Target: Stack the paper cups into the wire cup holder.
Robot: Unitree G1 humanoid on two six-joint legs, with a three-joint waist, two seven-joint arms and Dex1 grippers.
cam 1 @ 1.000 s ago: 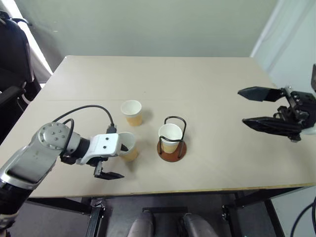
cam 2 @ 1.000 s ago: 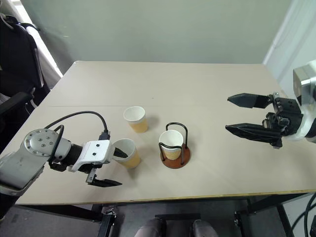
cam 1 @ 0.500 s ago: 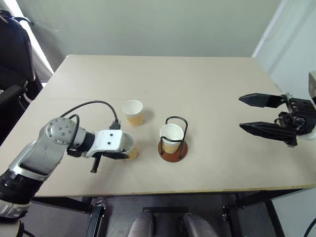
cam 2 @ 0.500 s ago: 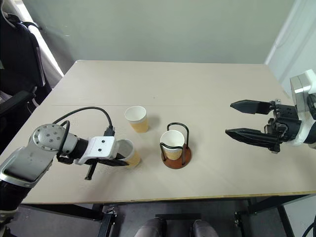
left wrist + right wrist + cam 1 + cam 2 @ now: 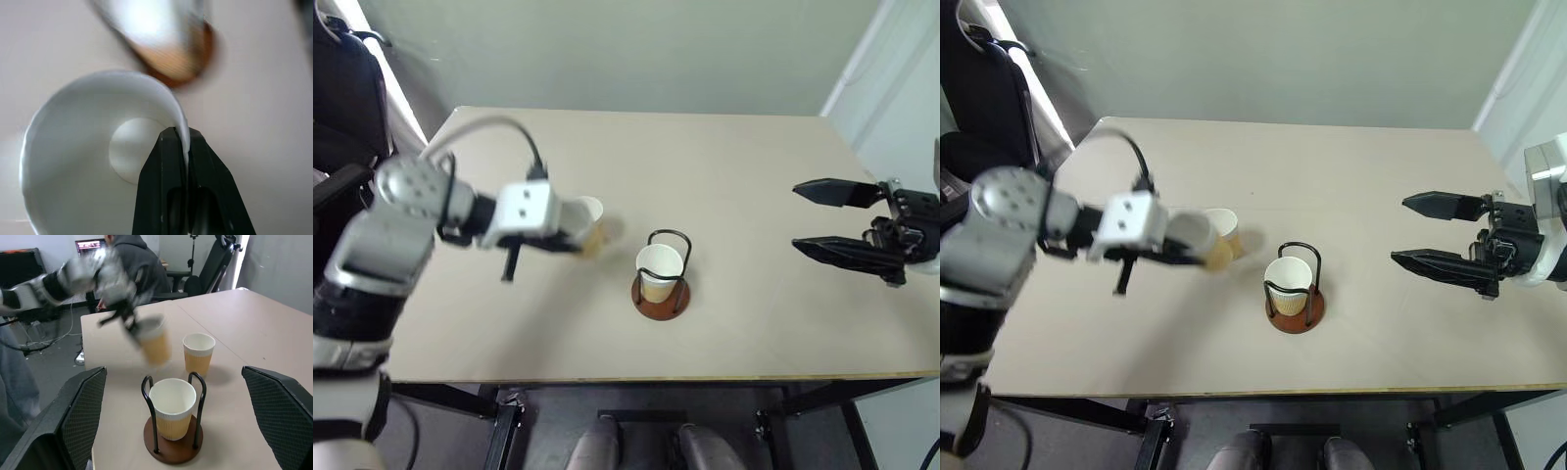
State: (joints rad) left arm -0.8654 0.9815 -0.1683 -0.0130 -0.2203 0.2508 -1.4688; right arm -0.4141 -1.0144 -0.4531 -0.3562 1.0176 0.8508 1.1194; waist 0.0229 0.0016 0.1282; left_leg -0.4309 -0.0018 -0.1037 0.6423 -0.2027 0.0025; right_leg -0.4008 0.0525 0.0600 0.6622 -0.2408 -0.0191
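Near the middle of the table (image 5: 744,176), toward its near edge, stands the wire cup holder (image 5: 661,286), its reddish-brown disc flat on the surface and its black wire loops upright around one paper cup (image 5: 660,270) seated inside it. To the left and a little farther back, the left pincer (image 5: 180,147) is clenched on the rim of a second paper cup (image 5: 98,156): the left wrist view shows one black finger inside the white wall and the other outside, with the wall pinched between them. That cup hangs tilted above the table, clear of the surface, as the right wrist view shows. Just beside it, on its far right side, a third paper cup (image 5: 198,353) stands upright on the table, partly hidden behind the held one in the head views. At the right edge of the table, well apart from the holder, the right pincer (image 5: 822,215) hangs released, its two black fingers spread wide and pointing left with nothing between them.
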